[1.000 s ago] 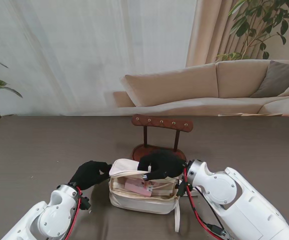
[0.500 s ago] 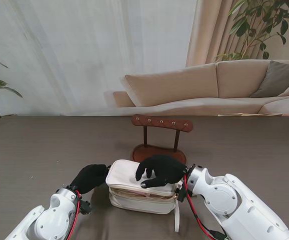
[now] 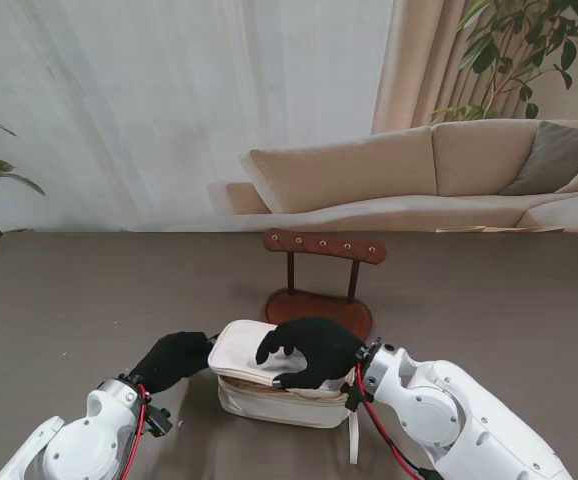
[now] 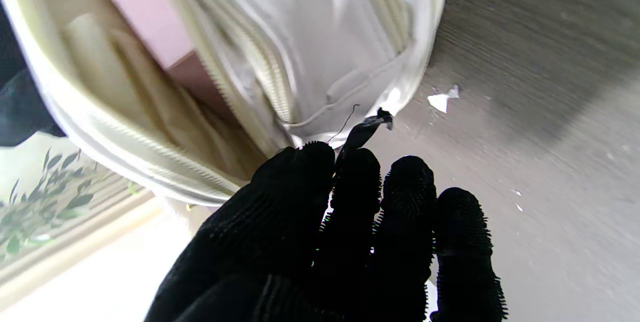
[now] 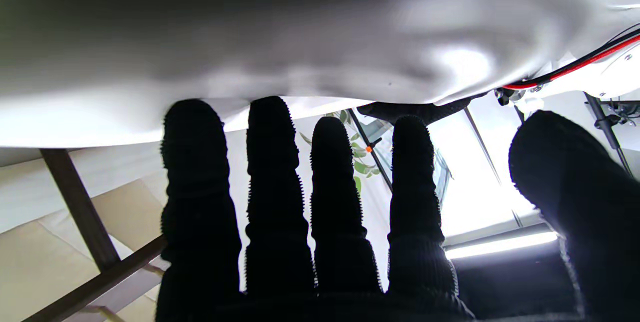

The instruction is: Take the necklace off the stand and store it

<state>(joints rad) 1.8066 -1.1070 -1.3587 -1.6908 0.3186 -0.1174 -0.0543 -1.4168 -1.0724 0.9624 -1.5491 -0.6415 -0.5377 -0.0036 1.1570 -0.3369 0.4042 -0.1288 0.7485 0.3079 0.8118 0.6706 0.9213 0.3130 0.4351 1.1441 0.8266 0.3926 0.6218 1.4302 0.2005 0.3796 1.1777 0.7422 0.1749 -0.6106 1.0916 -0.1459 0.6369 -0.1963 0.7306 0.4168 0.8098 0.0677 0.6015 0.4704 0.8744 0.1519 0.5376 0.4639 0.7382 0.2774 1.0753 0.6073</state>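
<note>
Right hand (image 3: 309, 350) lies palm-down on the flap of the pouch (image 3: 269, 395), its black-gloved fingers (image 5: 272, 172) curved and a little apart across the cream fabric, gripping nothing. From the right wrist, the four fingers and the thumb show as separate dark shapes pressed up against the pale flap. The left hand (image 3: 174, 358) sits at the pouch's left end, fingers held side by side with their tips against the corner where the zip ends; a small black tab (image 4: 367, 129) pokes out between two fingertips, but whether the hand is pinching it cannot be told. From the left wrist, the pouch is not zipped: a gap runs along the zip teeth (image 4: 260, 82), and something pink (image 4: 150, 22) shows inside. The necklace cannot be made out in any view; the stand's pegs look bare, and the inside of the pouch is mostly hidden by the flap.

The pouch rests on the table (image 3: 59, 300), near the edge closest to the robot and about midway between the left and right edges. Just beyond it, farther from the robot, is the wooden stand (image 3: 322, 262), upright on its oval base. A sofa (image 3: 439, 175) lies past the far edge.
</note>
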